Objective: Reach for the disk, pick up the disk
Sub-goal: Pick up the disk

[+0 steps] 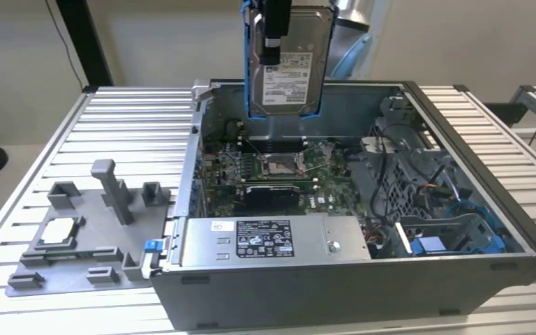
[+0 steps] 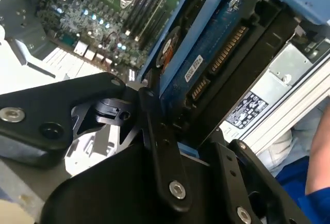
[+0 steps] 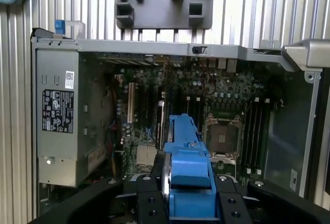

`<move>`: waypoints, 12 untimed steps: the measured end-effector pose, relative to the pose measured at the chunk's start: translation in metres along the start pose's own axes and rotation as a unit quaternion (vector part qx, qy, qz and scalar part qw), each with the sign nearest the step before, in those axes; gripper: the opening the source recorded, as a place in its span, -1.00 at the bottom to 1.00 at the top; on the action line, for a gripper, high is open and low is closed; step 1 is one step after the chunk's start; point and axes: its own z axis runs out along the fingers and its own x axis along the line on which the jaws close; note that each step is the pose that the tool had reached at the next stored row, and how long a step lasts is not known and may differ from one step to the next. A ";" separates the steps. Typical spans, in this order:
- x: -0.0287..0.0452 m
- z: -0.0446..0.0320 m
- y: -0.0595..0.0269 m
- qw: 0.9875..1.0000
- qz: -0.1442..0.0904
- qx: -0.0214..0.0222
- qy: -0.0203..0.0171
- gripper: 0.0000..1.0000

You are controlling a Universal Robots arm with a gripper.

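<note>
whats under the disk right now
The disk hangs in the gripper above the open case. Below it lies the motherboard with its socket. In the first wrist view the disk covers the strip of board straight beneath it.

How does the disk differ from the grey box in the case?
The disk hangs upright above the case, held by the gripper; the grey box lies flat inside it. The disk has a blue bracket and a white label; the grey box has a mostly black label. Both are grey metal.
</note>
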 end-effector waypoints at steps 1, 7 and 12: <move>0.0001 0.0001 -0.0030 1.000 0.000 0.000 0.000 -1.00; 0.0006 0.0005 -0.0193 1.000 -0.001 0.000 0.000 -1.00; 0.0009 0.0008 -0.0315 1.000 -0.002 0.000 0.000 -1.00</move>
